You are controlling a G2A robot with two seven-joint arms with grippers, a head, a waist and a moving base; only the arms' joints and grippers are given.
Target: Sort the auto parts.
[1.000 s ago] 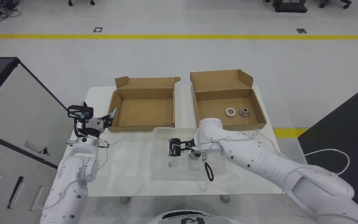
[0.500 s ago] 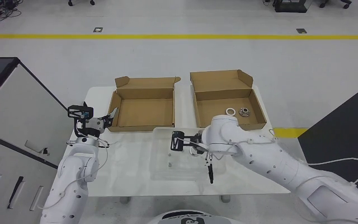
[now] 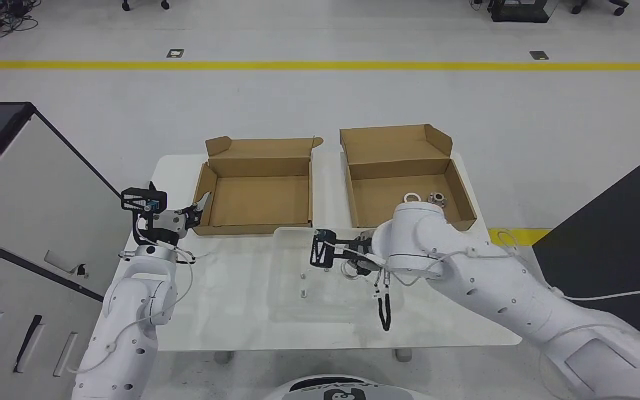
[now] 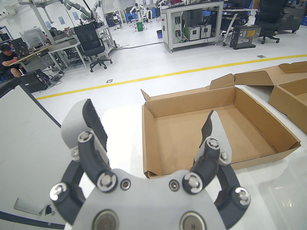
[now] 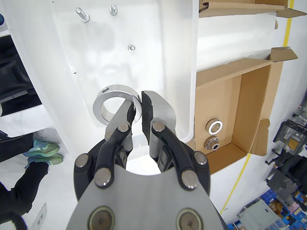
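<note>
From above, the right arm has risen but is still over the tray at the tabletop's front edge. The left gripper hangs with its jaws apart. The right gripper clamps the ring over the tray (lifted, likely bound for the right box).

Partly hidden behind the right gripper: steel ring; cut off at left wrist view's edge: far cardboard box

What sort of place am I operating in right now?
Likely a robotics lab or workshop floor: a yellow floor line, other robot arms on a frame, and equipment benches with office chairs.
</note>
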